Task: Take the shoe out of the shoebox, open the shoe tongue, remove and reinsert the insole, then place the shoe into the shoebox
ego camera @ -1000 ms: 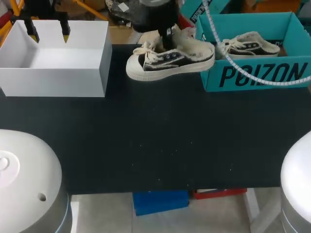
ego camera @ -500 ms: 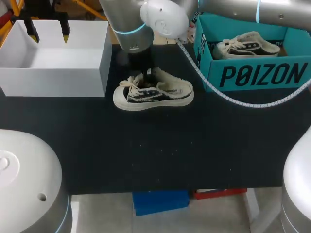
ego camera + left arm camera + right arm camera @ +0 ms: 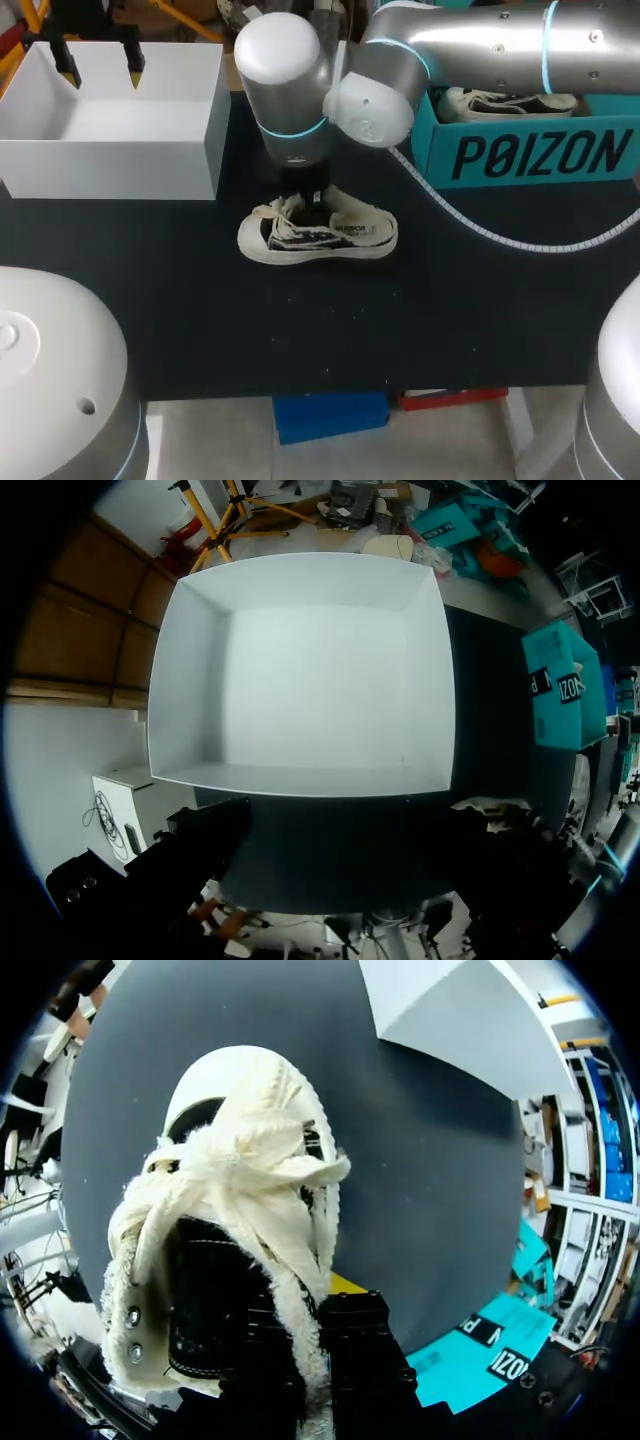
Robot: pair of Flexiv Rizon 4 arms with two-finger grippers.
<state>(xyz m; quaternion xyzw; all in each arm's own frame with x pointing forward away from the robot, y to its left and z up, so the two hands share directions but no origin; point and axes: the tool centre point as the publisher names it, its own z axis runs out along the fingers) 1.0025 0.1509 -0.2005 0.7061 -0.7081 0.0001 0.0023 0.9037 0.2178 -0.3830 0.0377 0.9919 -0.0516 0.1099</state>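
Shoe (image 3: 318, 232) (jaws gripping), table (image 3: 450, 320) edges far

Bright, even overhead light — soft glare on the right arm (image 3: 480, 40), dark table (image 3: 450, 300) matte.

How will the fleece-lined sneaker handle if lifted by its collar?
Likely light: the sneaker is low-cut canvas. Its fleece collar and loose laces look floppy, so a grip there may deform it. The flat sole should resist tipping.

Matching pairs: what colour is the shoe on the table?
A black canvas low-top shoe with cream sole, laces and fleecy lining; clearest in the head view.
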